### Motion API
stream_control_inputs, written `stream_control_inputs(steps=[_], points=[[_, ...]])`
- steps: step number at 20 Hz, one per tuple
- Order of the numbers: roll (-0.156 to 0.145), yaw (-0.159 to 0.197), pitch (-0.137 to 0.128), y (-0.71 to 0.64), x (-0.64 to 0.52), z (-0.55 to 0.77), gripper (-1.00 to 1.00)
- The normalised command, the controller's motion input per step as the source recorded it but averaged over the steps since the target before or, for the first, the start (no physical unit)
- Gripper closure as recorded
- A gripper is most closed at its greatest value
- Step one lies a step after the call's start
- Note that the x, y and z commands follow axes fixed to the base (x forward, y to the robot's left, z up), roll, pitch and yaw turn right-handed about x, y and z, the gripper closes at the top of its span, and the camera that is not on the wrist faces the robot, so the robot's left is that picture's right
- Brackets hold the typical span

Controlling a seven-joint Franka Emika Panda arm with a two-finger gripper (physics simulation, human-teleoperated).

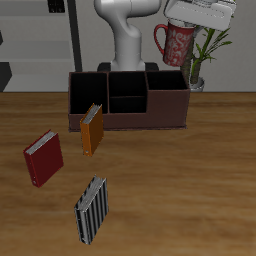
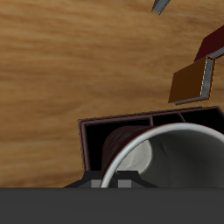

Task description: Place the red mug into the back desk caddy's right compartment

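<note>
Gripper clamps mug by rim, mug hanging upright in air above caddy. Right compartment lies directly beneath, slightly toward table front; wrist view shows mug mouth over dark section. Straight descent looks enough.
</note>
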Motion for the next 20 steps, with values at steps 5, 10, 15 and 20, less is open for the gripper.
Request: stream_control_inputs(steps=[5, 10, 15, 20], points=[[0.006, -0.008, 0.012, 0.04, 0.03, -0.12, 1.00], [-0.001, -0.025, 0.026, -0.02, 0.08, -0.15, 1.00], [-0.002, -0.034, 0.028, -0.12, -0.05, -0.24, 1.00], [0.027, -0.031, 0.034, 0.01, -0.02, -0.23, 1.00]])
